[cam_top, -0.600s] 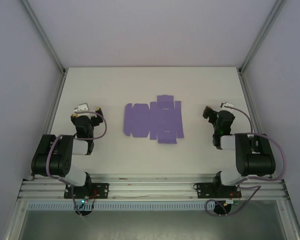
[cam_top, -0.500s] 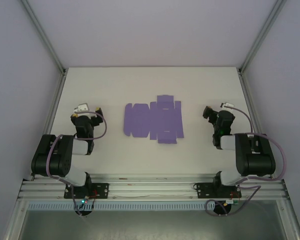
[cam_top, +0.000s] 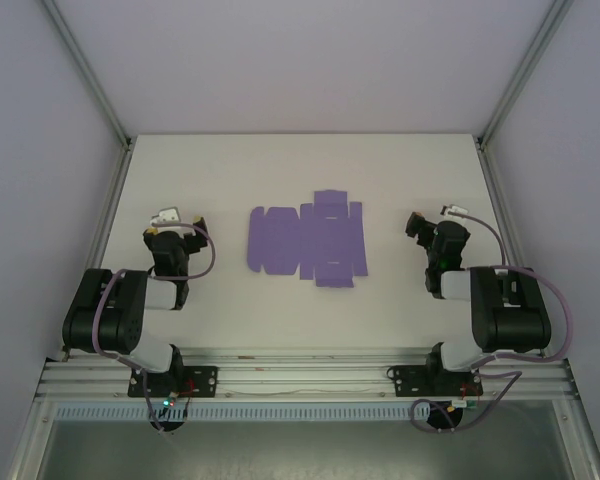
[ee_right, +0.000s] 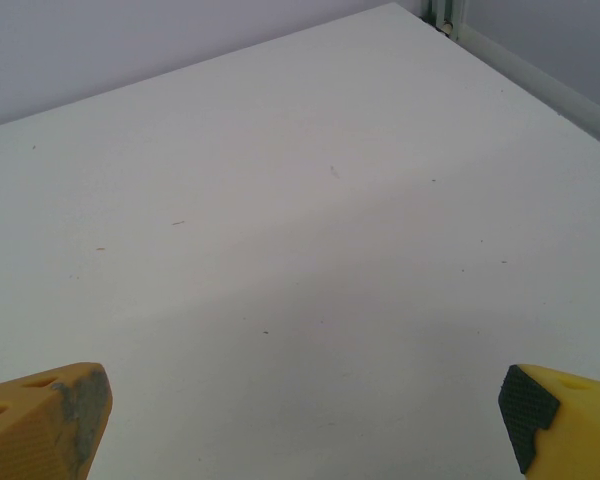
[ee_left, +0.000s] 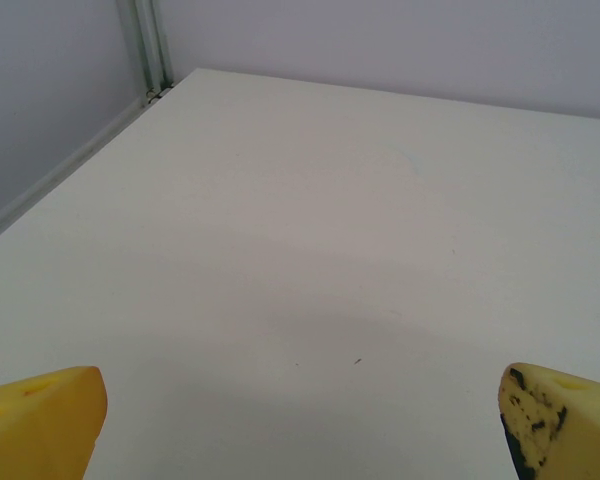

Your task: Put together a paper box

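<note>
The flat purple paper box [cam_top: 306, 246] lies on the worktop [cam_top: 280, 170]. Left of it the left fingers [ee_left: 42, 418] stand wide and empty; right of it, the right fingers [ee_right: 45, 415] too.

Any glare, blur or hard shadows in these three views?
Top external: even diffuse light, paper box crisp, no glare on the table. Left wrist: soft broad shadow across mid-table, left gripper tips slightly soft at the bottom corners. Right wrist: faint diagonal shadow band, right gripper tips likewise soft.
</note>
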Controlling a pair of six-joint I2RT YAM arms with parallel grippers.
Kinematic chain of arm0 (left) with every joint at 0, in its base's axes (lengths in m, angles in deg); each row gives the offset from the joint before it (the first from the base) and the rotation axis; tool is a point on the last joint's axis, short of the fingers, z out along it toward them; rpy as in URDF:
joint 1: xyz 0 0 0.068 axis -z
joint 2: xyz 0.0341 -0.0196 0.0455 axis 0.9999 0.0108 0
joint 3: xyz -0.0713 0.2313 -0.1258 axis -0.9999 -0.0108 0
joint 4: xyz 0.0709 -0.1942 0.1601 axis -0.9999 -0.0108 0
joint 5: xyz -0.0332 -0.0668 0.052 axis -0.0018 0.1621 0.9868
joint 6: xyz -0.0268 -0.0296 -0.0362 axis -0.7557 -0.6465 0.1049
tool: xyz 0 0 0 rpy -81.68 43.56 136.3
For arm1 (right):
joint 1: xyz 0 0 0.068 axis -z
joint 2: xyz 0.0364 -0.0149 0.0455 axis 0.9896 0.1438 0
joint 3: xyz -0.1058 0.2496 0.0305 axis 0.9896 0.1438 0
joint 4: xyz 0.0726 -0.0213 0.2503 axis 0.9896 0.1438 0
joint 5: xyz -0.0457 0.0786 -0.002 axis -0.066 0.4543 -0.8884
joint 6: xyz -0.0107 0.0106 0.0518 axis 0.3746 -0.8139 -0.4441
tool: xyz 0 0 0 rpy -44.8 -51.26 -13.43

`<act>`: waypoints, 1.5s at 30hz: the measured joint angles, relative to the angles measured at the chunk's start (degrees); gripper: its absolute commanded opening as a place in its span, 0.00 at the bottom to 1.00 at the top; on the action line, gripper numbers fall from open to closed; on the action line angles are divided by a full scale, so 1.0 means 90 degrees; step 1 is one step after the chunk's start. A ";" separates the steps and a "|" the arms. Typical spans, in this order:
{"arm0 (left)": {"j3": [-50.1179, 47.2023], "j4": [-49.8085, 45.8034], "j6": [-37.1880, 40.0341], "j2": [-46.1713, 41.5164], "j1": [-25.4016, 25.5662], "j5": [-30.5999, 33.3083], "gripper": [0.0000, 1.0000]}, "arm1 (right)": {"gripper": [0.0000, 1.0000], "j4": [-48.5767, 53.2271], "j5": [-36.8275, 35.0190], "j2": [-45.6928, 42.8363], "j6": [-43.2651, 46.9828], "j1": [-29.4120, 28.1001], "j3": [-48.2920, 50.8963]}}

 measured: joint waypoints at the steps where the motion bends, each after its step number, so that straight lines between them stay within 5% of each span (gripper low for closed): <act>1: 0.0010 -0.0007 0.0000 0.0000 0.0000 0.0000 1.00 | 1.00 -0.0002 -0.0002 0.0000 0.0000 0.0000 0.0000; 16: 0.0080 -0.0163 -0.0007 -0.0034 0.0000 0.0083 1.00 | 1.00 0.0032 -0.0010 -0.0024 -0.0019 0.0000 0.0000; 27: 0.1625 -0.3152 -0.0554 -0.1520 0.0102 0.0022 1.00 | 1.00 0.2686 -0.0427 -0.1683 -0.0520 -0.0124 -0.1273; 35: 0.2606 -0.4770 -0.1576 -0.1353 0.0937 -0.1440 1.00 | 0.74 0.5071 -0.0068 -0.1654 -0.1637 -0.1477 -0.2834; 39: 0.3038 -0.5503 -0.1923 -0.0685 0.1088 -0.2123 1.00 | 0.51 0.5887 0.0476 -0.0789 -0.2006 -0.2351 -0.3422; 45: 0.3565 -0.6263 -0.2038 0.0306 0.1231 -0.2849 1.00 | 0.45 0.6717 0.1263 0.0896 -0.2351 -0.2917 -0.3978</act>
